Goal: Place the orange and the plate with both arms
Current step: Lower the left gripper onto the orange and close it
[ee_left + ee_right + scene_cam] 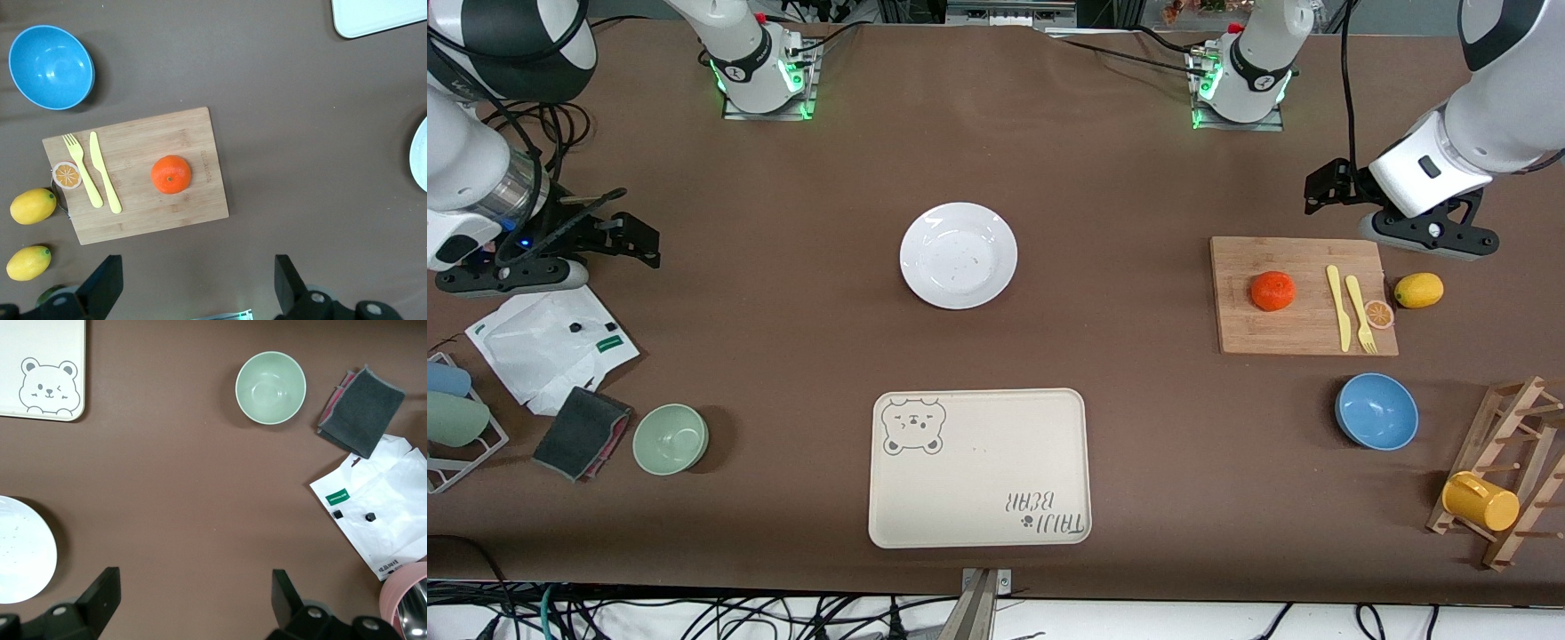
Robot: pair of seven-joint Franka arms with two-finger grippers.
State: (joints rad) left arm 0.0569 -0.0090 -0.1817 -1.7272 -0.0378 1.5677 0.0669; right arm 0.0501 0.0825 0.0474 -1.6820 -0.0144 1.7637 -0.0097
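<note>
The orange [1272, 291] sits on a wooden cutting board [1303, 333] toward the left arm's end of the table; it also shows in the left wrist view [171, 174]. The white plate [959, 255] lies empty mid-table; its edge shows in both wrist views [420, 160] [20, 550]. My left gripper [1432, 238] hangs over bare table beside the board's corner, open and empty [200, 287]. My right gripper [511, 277] hangs over the table at the right arm's end, by a white bag, open and empty [197, 603].
A cream bear-print tray [978, 467] lies nearer the camera than the plate. A yellow knife and fork [1352, 311] and an orange slice share the board, with a lemon [1418, 290] beside it. Also here: blue bowl [1376, 411], green bowl [671, 438], grey cloth [580, 431], white bag [551, 342], rack with yellow mug [1480, 500].
</note>
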